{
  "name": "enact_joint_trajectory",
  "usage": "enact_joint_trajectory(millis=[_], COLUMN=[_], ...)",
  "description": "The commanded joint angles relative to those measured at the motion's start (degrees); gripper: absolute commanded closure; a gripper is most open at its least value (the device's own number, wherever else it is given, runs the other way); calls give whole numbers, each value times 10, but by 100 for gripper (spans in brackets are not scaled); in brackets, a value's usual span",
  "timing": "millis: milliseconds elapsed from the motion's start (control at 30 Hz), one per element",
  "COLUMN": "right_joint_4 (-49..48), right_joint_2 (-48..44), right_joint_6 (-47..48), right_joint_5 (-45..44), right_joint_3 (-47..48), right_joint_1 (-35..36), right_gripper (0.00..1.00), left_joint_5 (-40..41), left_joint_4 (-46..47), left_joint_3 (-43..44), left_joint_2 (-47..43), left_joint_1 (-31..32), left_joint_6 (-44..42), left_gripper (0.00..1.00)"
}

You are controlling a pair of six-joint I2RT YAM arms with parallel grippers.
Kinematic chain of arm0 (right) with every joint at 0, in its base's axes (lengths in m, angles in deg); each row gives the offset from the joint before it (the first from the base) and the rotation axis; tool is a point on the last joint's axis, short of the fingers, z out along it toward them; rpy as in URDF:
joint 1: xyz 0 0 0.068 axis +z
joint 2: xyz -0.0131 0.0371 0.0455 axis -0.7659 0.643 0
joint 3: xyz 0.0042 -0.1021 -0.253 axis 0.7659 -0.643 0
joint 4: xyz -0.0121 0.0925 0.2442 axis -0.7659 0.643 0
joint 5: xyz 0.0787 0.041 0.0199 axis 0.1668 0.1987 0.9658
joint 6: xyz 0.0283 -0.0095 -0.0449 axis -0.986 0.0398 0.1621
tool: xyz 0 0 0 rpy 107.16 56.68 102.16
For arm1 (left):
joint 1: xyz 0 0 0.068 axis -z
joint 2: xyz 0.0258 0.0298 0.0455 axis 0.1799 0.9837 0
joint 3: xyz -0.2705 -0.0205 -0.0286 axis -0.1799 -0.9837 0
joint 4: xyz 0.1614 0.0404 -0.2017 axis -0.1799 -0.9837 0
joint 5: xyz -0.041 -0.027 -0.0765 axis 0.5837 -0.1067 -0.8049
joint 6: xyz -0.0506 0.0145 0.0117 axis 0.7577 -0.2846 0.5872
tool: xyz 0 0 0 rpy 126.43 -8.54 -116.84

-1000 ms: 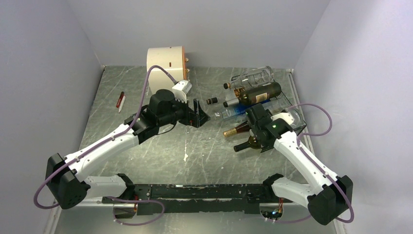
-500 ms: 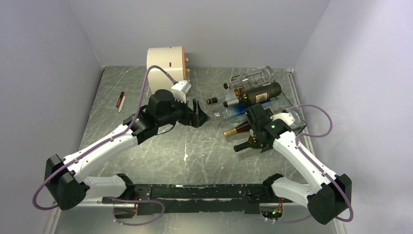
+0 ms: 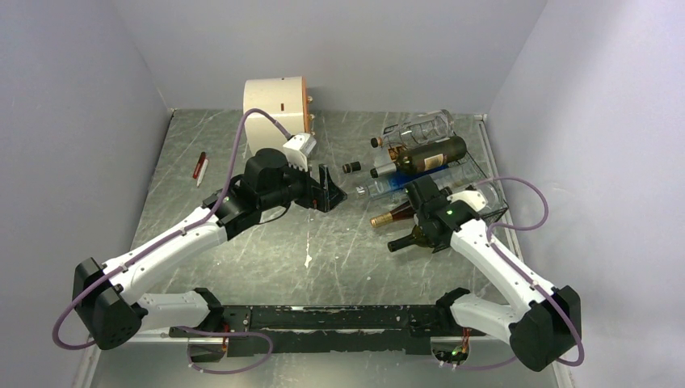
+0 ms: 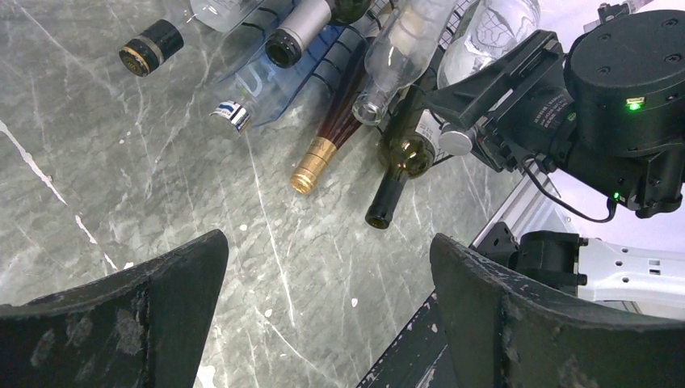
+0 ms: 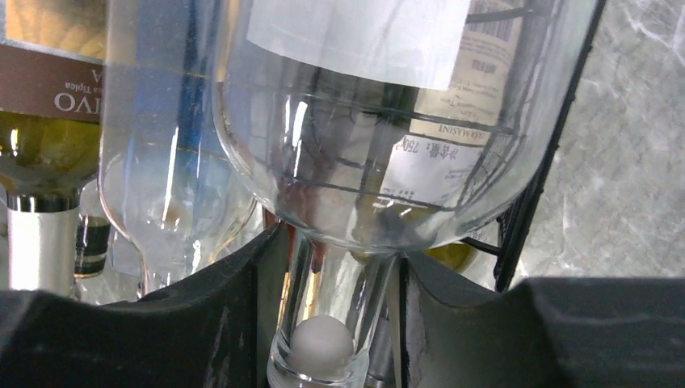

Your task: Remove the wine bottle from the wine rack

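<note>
The black wire wine rack [image 3: 487, 179] stands at the right back with several bottles lying in it, necks pointing left. My right gripper [image 3: 423, 200] is at its front, shut on the neck of a clear glass bottle [image 5: 380, 145]. In the right wrist view the fingers [image 5: 234, 315] press both sides of the neck, and a white ball sits in the mouth. The bottle's body [image 3: 483, 194] lies in the rack, with rack wire [image 5: 533, 186] beside it. My left gripper [image 3: 333, 191] is open and empty above the table, left of the bottle necks [image 4: 327, 242].
Other bottles in the rack: a dark one [image 3: 428, 153], a clear one on top [image 3: 420, 128], a gold-capped amber one [image 4: 323, 145], a dark green one [image 4: 396, 174]. A cream drum [image 3: 275, 105] stands at the back. A red pen and a white pen [image 3: 199, 167] lie left.
My right gripper and arm have shifted slightly left, still on the clear bottle's neck. The left arm has barely moved.
</note>
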Motion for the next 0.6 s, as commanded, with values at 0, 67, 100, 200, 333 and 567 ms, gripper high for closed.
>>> enact_joint_trajectory(millis=[0,67,100,200,333,567], right_joint_4=[-15,-20,-23,-33,-45,-31], right_joint_2=[-12,-25,-34,-67,-103,-153], right_joint_6=[-3,8,16,25,38,34], right_joint_5=[-31,-31,-31,-31,-23,-19], right_joint_3=[1,0,-1,-9,-13,-1], right_joint_1=[-4,-4,-4,-4,-4,-4], right_gripper=[57,66,70,77,81,93], left_joint_5=[10,11,11,10,8,6], left_joint_4=[-2,-1,0,2,2,3], left_joint_3=[16,15,13,13,16,18], left_joint_2=[-7,-8,-8,-7,-6,-6], left_joint_1=[4,4,4,4,4,4], left_joint_6=[-9,-9,-9,-9,-8,-5], left_gripper=[2,2,2,2,2,2])
